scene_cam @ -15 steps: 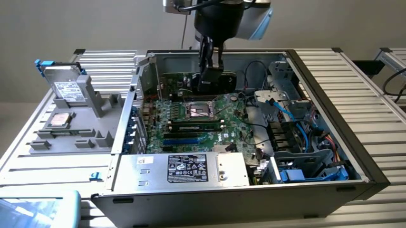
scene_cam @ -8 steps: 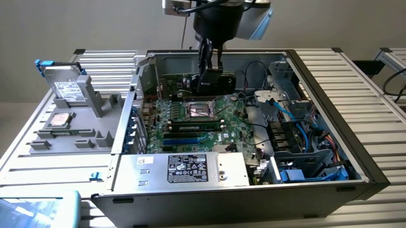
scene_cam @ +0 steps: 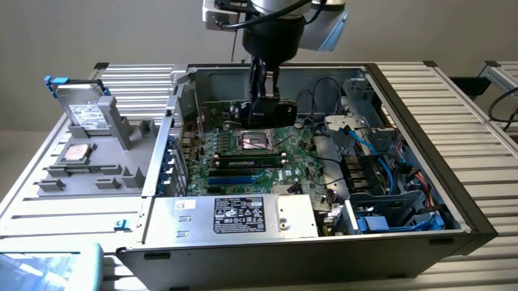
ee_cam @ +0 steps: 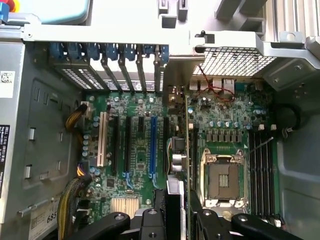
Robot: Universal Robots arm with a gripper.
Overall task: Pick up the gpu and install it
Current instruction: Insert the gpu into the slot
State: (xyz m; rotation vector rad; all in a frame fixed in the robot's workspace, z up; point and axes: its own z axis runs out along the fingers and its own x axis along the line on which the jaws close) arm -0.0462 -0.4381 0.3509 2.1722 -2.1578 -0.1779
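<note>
One PC case point(scene_cam: 283, 260) is laid on a slatted metal table point(scene_cam: 461, 91), grey wall point(scene_cam: 121, 30) on the far side; gpu point(scene_cam: 283, 113) is clamped by the gripper point(scene_cam: 262, 109) over the motherboard point(scene_cam: 301, 161).

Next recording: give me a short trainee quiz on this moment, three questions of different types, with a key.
1. True or false: the gripper is shut on the gpu, holding it inside the open computer case.
2. Multiple choice: the CPU socket on the motherboard is A) under a cooler, B) bare, with no cooler on it, C) buried in cables.
3. Short answer: where is the hard drive?

Key
1. True.
2. B.
3. Standing in the gray holder outside the case, at the exterior view's left.
</note>
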